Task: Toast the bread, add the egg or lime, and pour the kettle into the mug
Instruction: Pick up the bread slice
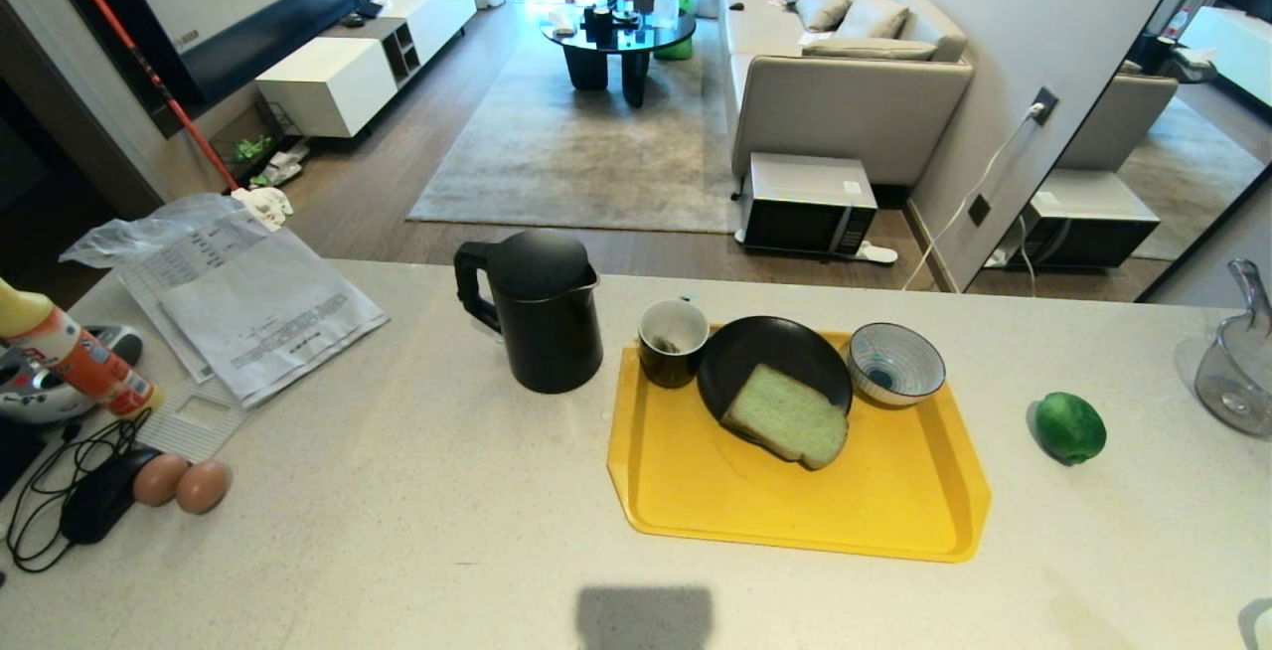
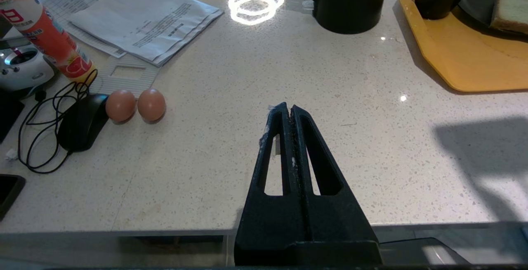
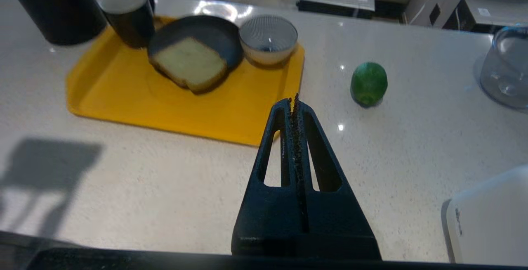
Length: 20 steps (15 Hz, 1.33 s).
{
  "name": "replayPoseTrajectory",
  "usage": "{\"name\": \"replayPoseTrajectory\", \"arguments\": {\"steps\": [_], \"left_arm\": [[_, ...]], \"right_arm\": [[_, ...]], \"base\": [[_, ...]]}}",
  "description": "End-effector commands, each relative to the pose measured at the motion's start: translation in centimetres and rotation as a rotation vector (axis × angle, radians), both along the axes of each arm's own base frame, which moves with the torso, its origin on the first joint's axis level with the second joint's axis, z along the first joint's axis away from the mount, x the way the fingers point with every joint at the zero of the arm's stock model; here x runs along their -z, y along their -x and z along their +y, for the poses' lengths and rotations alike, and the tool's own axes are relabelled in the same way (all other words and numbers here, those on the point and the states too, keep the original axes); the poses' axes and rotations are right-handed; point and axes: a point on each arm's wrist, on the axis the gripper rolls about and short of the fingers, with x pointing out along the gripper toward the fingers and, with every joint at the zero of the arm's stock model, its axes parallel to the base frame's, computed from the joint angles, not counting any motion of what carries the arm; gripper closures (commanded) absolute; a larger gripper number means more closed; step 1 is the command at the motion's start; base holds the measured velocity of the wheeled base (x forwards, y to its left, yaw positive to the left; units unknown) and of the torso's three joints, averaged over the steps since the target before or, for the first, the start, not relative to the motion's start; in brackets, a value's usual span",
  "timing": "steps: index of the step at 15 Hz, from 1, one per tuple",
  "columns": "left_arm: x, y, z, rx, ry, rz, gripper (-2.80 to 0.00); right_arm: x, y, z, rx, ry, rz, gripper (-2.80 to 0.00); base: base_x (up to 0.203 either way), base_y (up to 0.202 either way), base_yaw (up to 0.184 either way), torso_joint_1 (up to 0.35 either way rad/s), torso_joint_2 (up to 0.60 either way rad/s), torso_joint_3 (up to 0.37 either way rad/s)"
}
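The pale green bread (image 1: 787,416) leans on a black plate (image 1: 755,352) on the yellow tray (image 1: 795,521). The black mug (image 1: 673,342) stands at the tray's far left corner, and the black kettle (image 1: 542,317) stands left of the tray. On the bare counter to the tray's right lies the lime (image 1: 1070,426). Two eggs lie on the counter at the left. Neither arm shows in the head view. My left gripper (image 2: 291,108) is shut and empty over the counter's near edge. My right gripper (image 3: 293,100) is shut and empty, just short of the tray's near right corner, with the lime (image 3: 368,83) ahead to its right.
A striped bowl (image 1: 894,364) sits on the tray. Two plain brown eggs (image 1: 181,484), a mouse with cable (image 1: 94,501), a bottle (image 1: 75,352) and papers (image 1: 258,312) crowd the left. A glass jug (image 1: 1237,372) stands far right. A white appliance corner (image 3: 491,220) is near the right gripper.
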Motion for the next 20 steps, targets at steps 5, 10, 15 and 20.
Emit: {"name": "replayPoseTrajectory", "arguments": {"steps": [5,10,15,20], "left_arm": [[0.5,-0.1,0.0,0.0,0.0,0.014,0.0],[0.5,-0.1,0.0,0.0,0.0,0.014,0.0],[0.5,-0.1,0.0,0.0,0.0,0.014,0.0],[0.5,-0.1,0.0,0.0,0.0,0.014,0.0]], "right_arm": [[-10.9,-1.6,0.3,-0.147,-0.072,0.14,0.0],[-13.5,-8.0,0.8,-0.321,-0.282,0.558,0.0],[-13.0,-12.4,1.1,-0.374,-0.504,0.839,-2.8],[-11.3,-15.4,1.2,-0.325,-0.635,0.898,-2.8]], "base": [[0.0,0.0,0.0,0.0,0.0,0.0],[0.0,0.0,0.0,0.0,0.0,0.0],[0.0,0.0,0.0,0.0,0.0,0.0],[0.0,0.0,0.0,0.0,0.0,0.0]]}}
